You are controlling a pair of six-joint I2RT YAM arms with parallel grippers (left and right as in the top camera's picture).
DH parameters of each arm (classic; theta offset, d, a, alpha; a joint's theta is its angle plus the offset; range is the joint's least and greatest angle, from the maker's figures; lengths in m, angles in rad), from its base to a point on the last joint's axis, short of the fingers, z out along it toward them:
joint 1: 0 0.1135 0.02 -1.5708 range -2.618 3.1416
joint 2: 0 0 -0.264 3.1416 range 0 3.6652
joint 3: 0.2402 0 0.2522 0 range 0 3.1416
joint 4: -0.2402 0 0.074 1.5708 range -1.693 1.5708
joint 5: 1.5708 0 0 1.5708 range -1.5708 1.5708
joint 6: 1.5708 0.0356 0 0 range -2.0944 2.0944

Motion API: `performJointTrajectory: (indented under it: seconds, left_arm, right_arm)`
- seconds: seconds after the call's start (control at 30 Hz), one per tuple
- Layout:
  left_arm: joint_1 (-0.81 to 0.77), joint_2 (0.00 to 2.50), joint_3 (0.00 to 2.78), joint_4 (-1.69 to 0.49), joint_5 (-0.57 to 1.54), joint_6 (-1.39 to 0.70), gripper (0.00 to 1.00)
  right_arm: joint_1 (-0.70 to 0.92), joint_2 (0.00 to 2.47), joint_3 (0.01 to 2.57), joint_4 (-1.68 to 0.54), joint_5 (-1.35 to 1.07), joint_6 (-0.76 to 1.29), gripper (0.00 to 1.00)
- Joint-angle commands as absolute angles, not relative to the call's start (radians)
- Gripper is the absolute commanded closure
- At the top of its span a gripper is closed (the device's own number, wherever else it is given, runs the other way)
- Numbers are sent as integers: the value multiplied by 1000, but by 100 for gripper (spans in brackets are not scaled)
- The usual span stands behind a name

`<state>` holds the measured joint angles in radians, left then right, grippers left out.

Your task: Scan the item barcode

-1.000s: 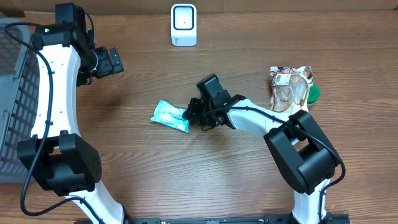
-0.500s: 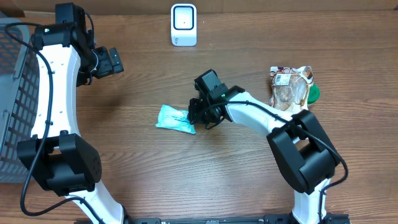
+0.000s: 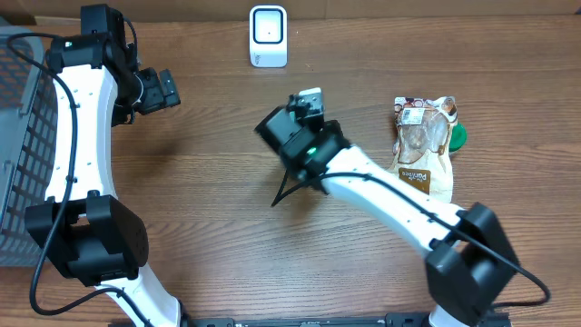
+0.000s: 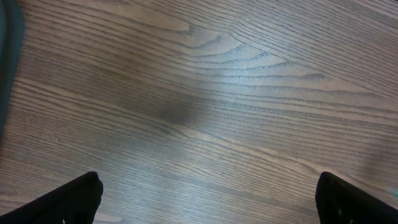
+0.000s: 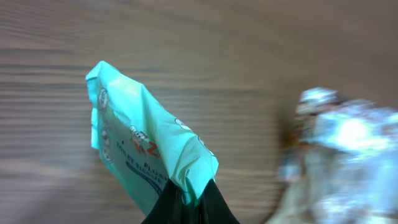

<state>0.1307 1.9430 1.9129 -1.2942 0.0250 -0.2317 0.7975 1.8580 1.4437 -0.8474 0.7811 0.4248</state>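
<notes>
Brown wood-grain tabletop [image 3: 209, 263] fills the overhead view, and we read it as a clock face. At nine o'clock a grey wire-mesh basket [image 3: 18, 145] sits on the edge, probably the bin for finished items. The white-and-black left arm [image 3: 77, 145] stands along that side, which we take as parked clear of the work. Its left gripper [image 3: 165, 91], near ten o'clock, has its jaws spread wide over bare wood with nothing between them.

The white-and-black right arm [image 3: 390, 195] reaches from five o'clock to the centre. Its wrist is lifted and turned towards twelve o'clock, where the small white box-shaped barcode scanner [image 3: 269, 36] stands. Between two and three o'clock lies a clear plastic snack bag [image 3: 422, 145] with a brown printed label, touching a small green object [image 3: 460, 136] we cannot identify. We suppose the bag is waiting its turn.

The item in hand is a thin teal plastic packet [image 5: 146, 146] with white and blue print. The overhead view hides it under the wrist. The right wrist view shows it off the table, with the black fingers of the right gripper [image 5: 188, 200] pressed together on one edge. We judge that this edge grip leaves the printed face free for the scanner. We cannot make out a barcode on the side that shows, so the packet may need turning at the window.
</notes>
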Motion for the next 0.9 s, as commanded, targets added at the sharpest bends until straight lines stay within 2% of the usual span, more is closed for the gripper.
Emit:
performJointTrajectory:
  seconds: [0.0,0.27,0.47,0.53,0.57,0.63,0.67,0.87]
  left_arm:
    - [122,1941,1930,-1293,18,-213,0]
    - [122,1942,1930,-1293,18,-213,0]
    - [122,1941,1930,-1293,18,-213,0]
    - [122,1941,1930,-1293,18,-213,0]
    - [122,1941,1930,-1293,18,-213,1]
    - [122,1941,1930,-1293,18,-213,0]
    - [122,1941,1930,-1293,18,-213,0]
    - [122,1941,1930,-1293,18,-213,0]
  right_arm:
    - [829,1922,1452,-863,1173,410,96]
    - [845,2086,1452,-871,1241,305,96]
    - [929,2116,1452,-852,1201,305,94]
    - [982,2116,1452,-835,1101,305,82]
    - [1000,2116,1452,-836,1040,305,73]
    - [1033,2116,1452,-845,916,305,30]
    - [1045,2116,1452,-848,865,305,23]
    - [1083,2109,1456,-844,706,307,20]
